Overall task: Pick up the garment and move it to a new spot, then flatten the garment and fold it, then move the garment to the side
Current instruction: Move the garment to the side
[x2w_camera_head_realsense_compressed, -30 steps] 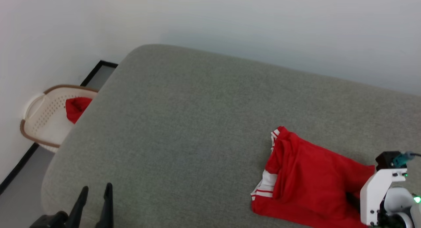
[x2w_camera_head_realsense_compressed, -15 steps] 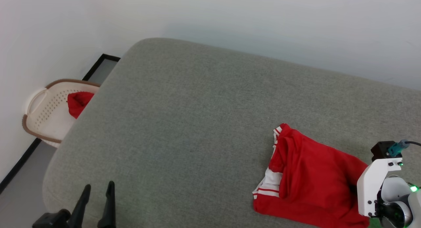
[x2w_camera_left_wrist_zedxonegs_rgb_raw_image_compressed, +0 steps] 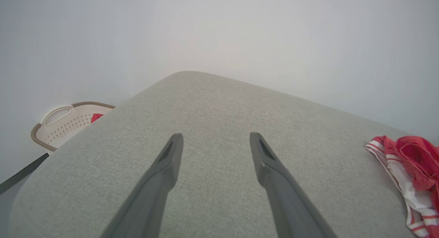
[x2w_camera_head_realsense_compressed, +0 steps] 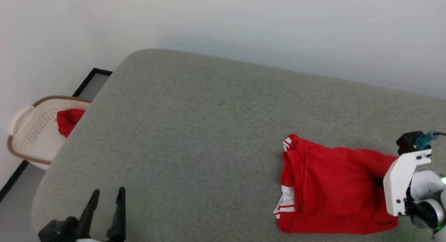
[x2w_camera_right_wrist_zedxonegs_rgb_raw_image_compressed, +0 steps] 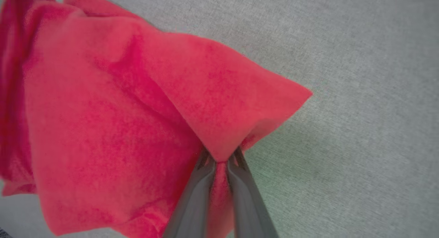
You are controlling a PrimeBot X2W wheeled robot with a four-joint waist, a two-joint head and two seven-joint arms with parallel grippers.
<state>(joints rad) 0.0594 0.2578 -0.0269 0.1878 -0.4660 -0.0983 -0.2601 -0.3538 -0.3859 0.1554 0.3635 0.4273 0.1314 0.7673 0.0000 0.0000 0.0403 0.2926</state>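
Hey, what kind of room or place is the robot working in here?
Probably a home-style laundry corner, though it could be a staged test room. A wide grey upholstered surface stands against a plain white wall, a perforated laundry basket sits on the floor beside it, and a red garment lies on top.

The scene is viewed from above by the head camera, angled down and forward across the grey cushion, with the left gripper at lower left. A low, forward look between its fingers is given by the left wrist view, the garment being shared. The cloth at the right gripper is seen from very near.
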